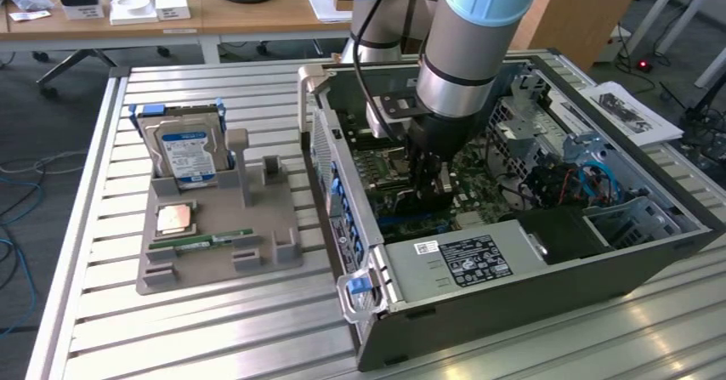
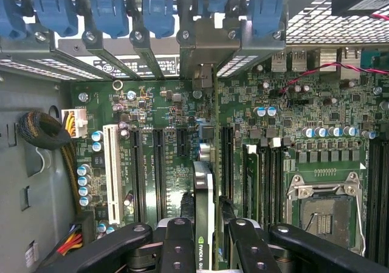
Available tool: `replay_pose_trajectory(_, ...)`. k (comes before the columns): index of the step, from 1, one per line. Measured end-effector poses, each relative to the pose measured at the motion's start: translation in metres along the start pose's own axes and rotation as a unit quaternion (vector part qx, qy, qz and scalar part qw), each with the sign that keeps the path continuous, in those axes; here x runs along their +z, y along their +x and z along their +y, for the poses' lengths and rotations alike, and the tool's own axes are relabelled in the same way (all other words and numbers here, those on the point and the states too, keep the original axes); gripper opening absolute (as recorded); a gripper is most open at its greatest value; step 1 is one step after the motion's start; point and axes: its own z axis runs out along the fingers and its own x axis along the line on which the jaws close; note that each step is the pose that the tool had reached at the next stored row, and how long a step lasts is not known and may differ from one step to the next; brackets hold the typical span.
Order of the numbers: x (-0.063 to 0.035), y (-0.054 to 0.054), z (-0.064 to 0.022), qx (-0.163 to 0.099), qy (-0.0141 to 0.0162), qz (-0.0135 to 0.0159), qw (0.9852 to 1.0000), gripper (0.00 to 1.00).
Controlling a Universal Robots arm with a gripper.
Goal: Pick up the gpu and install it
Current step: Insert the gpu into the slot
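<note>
the gripper [image 2: 203,236] is shut on the gpu [image 2: 203,194], holding the thin card on its edge between the two fingers [image 2: 177,242]. the card hangs just over the green board [image 2: 164,139] inside the computer case [image 1: 511,278], close above the long black slots [image 2: 159,169].

this could go wrong: if the card is a bit crooked, its edge may miss the slot and bump the little parts beside it. a hard push then could bend the card or hurt the board. its metal end [image 2: 203,48] may also catch on the case wall by the blue clips [image 2: 109,11].

the card's low edge hides behind the fingers, so i cannot tell if it touches a slot. farther away, the grey tray [image 1: 216,252] holds the hard drive [image 1: 187,150].
</note>
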Motion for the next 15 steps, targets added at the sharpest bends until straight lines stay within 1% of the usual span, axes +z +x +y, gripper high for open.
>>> replay_pose_trajectory(15, 0.0011, 0.0001, 0.0002, 0.0, 0.0, 0.0, 1.0, 0.26)
